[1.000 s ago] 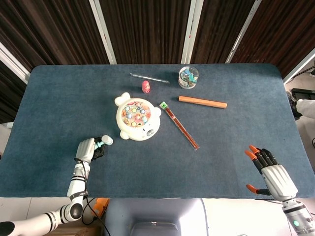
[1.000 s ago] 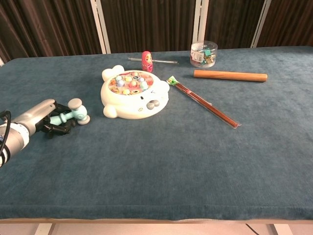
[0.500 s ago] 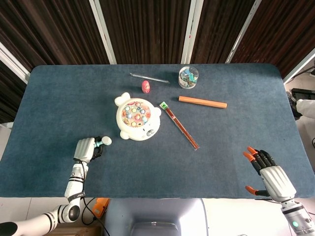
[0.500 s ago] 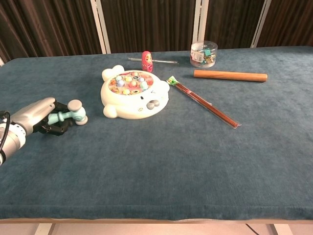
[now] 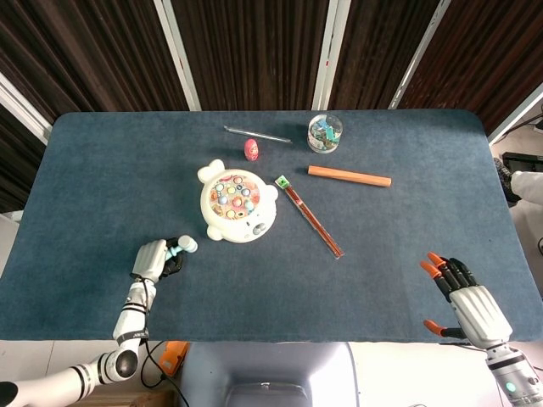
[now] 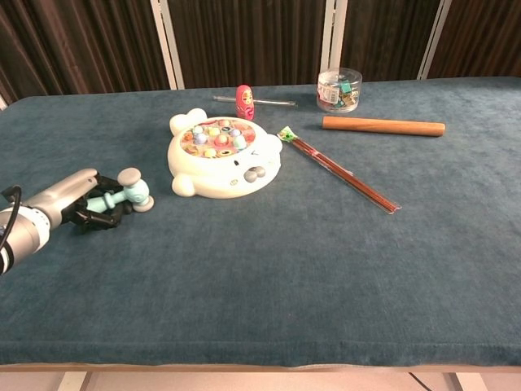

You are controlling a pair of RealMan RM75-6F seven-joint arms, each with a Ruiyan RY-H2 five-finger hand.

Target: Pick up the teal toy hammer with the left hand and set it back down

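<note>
Since the earlier frame, your left hand (image 6: 77,198) is shifting a little toward the white toy board (image 6: 224,158) and carrying the teal toy hammer (image 6: 124,192) with it. You are grasping the hammer by its handle, and its grey head is sticking out toward the board, near the blue table (image 6: 326,261) surface; contact I cannot tell. Your right hand (image 5: 462,297) is staying released at the table's near right edge, fingers spread.
</note>
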